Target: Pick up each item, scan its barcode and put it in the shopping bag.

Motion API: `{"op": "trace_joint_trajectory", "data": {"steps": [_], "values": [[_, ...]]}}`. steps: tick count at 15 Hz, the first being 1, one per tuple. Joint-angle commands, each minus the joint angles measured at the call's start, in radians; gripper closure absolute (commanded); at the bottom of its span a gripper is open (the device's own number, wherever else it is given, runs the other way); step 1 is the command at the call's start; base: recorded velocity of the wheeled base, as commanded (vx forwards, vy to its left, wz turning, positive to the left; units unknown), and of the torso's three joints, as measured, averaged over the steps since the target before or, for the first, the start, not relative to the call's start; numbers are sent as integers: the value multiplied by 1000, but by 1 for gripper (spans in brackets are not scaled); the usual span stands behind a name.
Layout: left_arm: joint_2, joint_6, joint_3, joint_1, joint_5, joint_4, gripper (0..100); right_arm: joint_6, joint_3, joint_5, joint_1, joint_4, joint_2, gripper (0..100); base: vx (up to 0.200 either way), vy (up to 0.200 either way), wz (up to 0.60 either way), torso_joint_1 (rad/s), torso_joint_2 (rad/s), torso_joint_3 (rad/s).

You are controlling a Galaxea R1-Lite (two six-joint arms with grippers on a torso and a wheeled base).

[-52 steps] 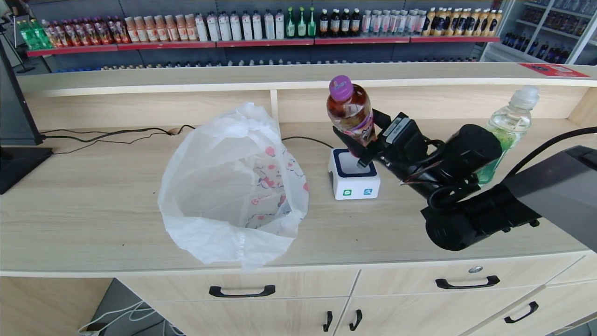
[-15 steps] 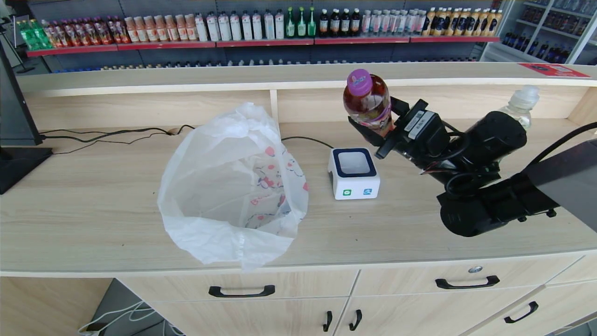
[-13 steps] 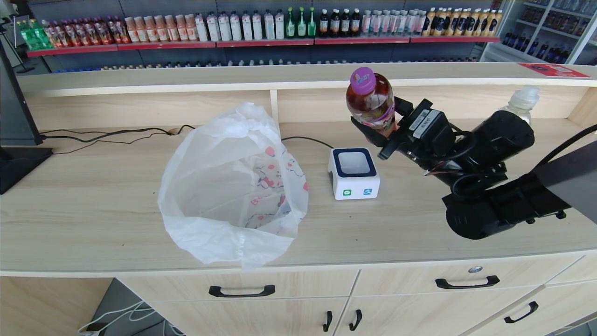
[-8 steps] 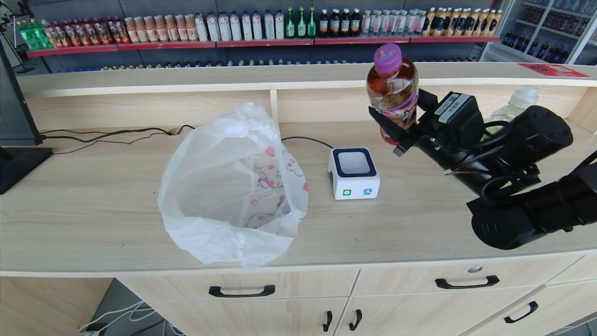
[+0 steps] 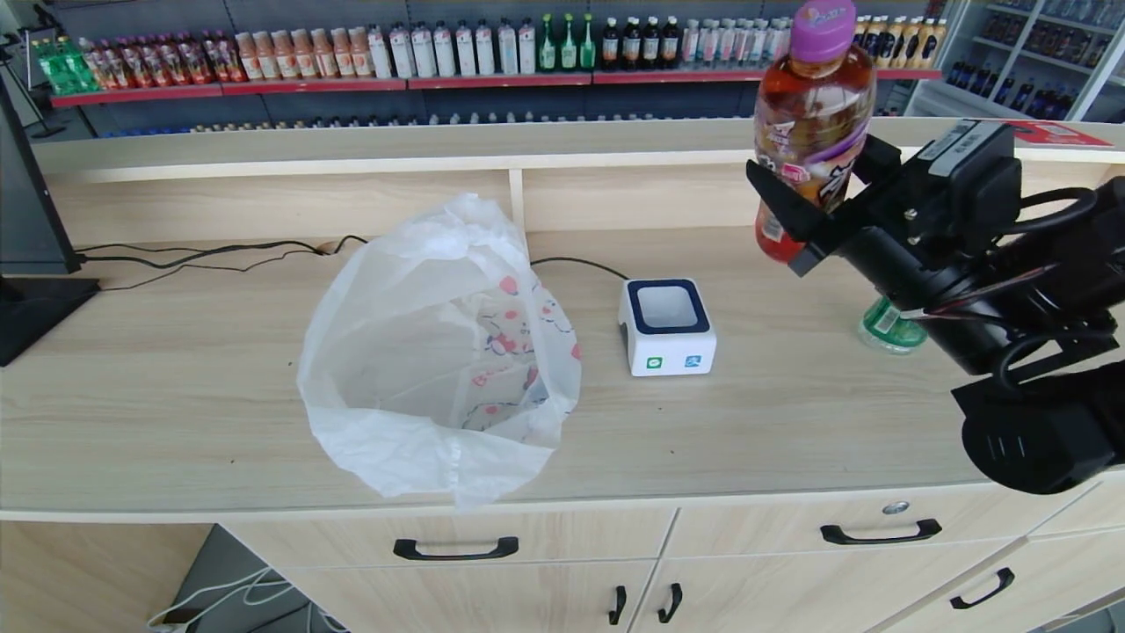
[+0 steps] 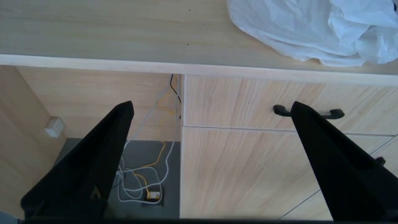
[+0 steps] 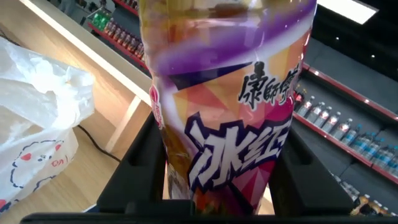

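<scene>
Tea bottle (image 5: 813, 114) stands upright, clamped in the right gripper (image 5: 817, 198) high above the wooden counter (image 5: 176, 378), its lower part partly hidden by the gripper itself; a green-based bottle (image 5: 889, 327) beneath the gripper is mostly covered by the arm (image 5: 1011, 290). The scanner (image 5: 665, 325) and open shopping bag (image 5: 439, 352) lie lower, to the gripper's left, with shelves of drinks (image 5: 492, 48) far behind. The left gripper (image 6: 211, 165), spread wide and empty, hangs before the drawers (image 6: 273, 162).
</scene>
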Motion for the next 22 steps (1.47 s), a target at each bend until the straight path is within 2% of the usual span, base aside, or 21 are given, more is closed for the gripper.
{"op": "trace_joint_trajectory", "data": {"steps": [1,3,6,8,10,12,17,20,22], "values": [[0,0,0,0,0,-1,0,68,117,-75,2,-1,-135,100,0,0,0,0,0,0],[0,0,0,0,0,-1,0,159,241,-179,15,-1,-210,100,0,0,0,0,0,0],[0,0,0,0,0,-1,0,268,385,-209,46,-1,-277,100,0,0,0,0,0,0],[0,0,0,0,0,-1,0,309,387,-265,89,-1,-282,100,0,0,0,0,0,0],[0,0,0,0,0,-1,0,342,395,-327,193,-1,-279,100,0,0,0,0,0,0],[0,0,0,0,0,-1,0,340,421,-342,253,-1,-279,100,0,0,0,0,0,0],[0,0,0,0,0,1,0,386,413,-350,279,-1,-230,100,0,0,0,0,0,0],[0,0,0,0,0,-1,0,435,346,-477,276,-1,-170,100,0,0,0,0,0,0],[0,0,0,0,0,-1,0,435,312,-489,276,-1,-138,100,0,0,0,0,0,0]]}}
